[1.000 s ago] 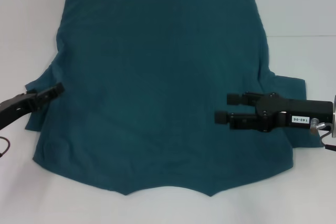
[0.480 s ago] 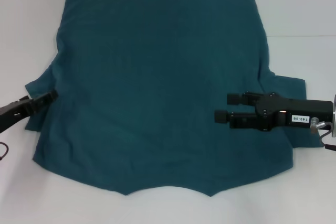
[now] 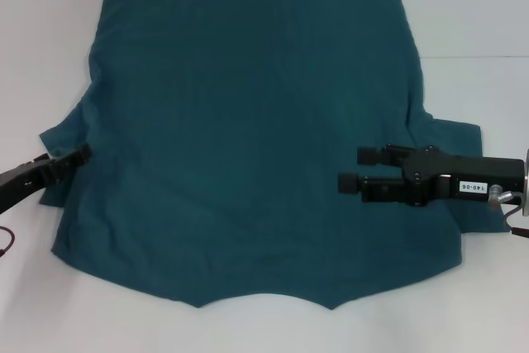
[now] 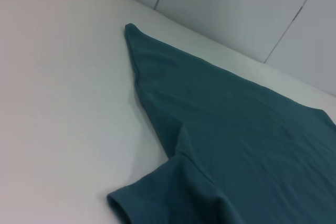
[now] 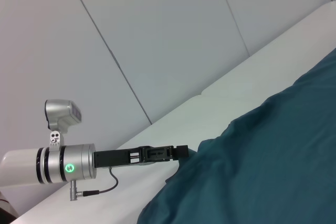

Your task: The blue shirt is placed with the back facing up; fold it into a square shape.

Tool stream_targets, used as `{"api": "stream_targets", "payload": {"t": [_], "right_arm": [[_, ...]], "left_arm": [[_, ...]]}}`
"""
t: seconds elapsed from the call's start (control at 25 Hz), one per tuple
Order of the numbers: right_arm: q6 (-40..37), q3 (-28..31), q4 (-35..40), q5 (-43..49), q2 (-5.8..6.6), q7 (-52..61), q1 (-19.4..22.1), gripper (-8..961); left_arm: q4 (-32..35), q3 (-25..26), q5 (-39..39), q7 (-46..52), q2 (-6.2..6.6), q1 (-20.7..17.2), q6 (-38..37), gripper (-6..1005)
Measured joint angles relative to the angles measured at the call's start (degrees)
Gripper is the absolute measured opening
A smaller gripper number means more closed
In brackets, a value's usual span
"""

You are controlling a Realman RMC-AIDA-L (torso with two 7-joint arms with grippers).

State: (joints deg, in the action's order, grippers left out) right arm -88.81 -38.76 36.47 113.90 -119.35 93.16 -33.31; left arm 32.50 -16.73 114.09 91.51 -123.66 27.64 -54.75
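Observation:
The blue shirt (image 3: 248, 121) lies spread flat on the white table, plain side up, hem at the far end and collar edge nearest me. My left gripper (image 3: 76, 156) is at the outer edge of the shirt's left sleeve (image 3: 62, 142), low over the table. The left wrist view shows that sleeve (image 4: 168, 198) and the shirt's side edge (image 4: 142, 87). In the right wrist view the left gripper (image 5: 181, 151) pokes in beside a raised fold of shirt (image 5: 262, 171). My right gripper (image 3: 351, 169) hovers open over the shirt's lower right part, pointing inward, holding nothing.
White table surface (image 3: 479, 22) surrounds the shirt on both sides. The right sleeve (image 3: 459, 134) sticks out behind the right arm. A thin cable (image 3: 7, 241) hangs by the left arm. Grey wall panels (image 5: 157, 35) stand beyond the table.
My left gripper has drawn back outward, from over the sleeve to its outer edge, and sits nearer me. The shirt and the right arm have not moved.

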Motion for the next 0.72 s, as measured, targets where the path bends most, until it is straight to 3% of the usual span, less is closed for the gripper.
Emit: {"api": "stream_targets", "payload": {"t": [0.08,0.32,0.72], "right_arm": [[-0.09,0.03,0.00,0.00,0.00,0.00,-0.01,930],[0.01,0.09,0.05,-0.15,-0.03,0.00,0.00,930],[0.05,0.09,0.00,-0.51,-0.09,-0.03,0.00,929]], "left_arm": [[-0.02,-0.13,0.16,0.17,0.00,0.07,1.12,932],[-0.11,-1.40,0.43,0.48,-0.06,0.16,2.57,761],[0.04,-1.56,0.25,0.50,-0.09,0.22,2.60,318]]}}
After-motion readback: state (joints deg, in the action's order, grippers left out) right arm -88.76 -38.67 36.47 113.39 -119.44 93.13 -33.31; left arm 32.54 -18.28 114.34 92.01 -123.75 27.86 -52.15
